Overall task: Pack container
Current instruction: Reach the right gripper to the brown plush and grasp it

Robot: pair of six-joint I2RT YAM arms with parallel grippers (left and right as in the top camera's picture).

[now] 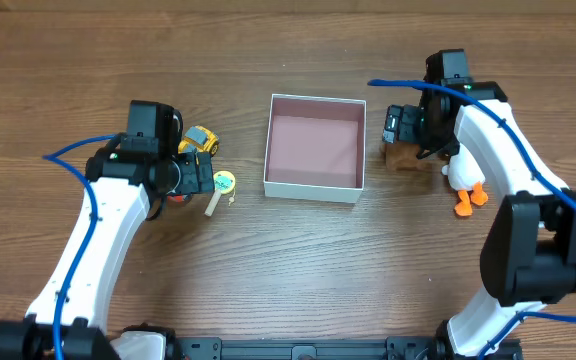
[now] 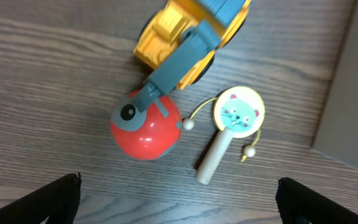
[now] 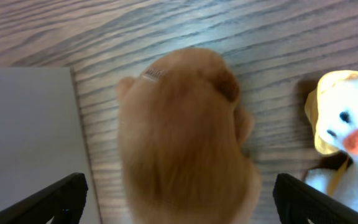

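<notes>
The container [image 1: 314, 140], a white box with a pink inside, stands at the table's middle with nothing in it. Its wall shows at the left of the right wrist view [image 3: 23, 137]. My right gripper [image 1: 405, 135] [image 3: 182, 208] is open, its fingers on either side of a brown plush toy [image 1: 403, 158] [image 3: 185, 137] just right of the box. My left gripper [image 1: 193, 178] [image 2: 179, 205] is open wide and empty above a red ball [image 2: 145, 130], a yellow truck [image 1: 201, 139] [image 2: 185, 37] and a small cat-face rattle drum [image 1: 224, 183] [image 2: 238, 112].
A white duck plush with orange feet [image 1: 463, 178] [image 3: 347, 130] lies right of the brown plush, close to my right arm. The red ball [image 1: 175, 196] is mostly hidden under my left arm in the overhead view.
</notes>
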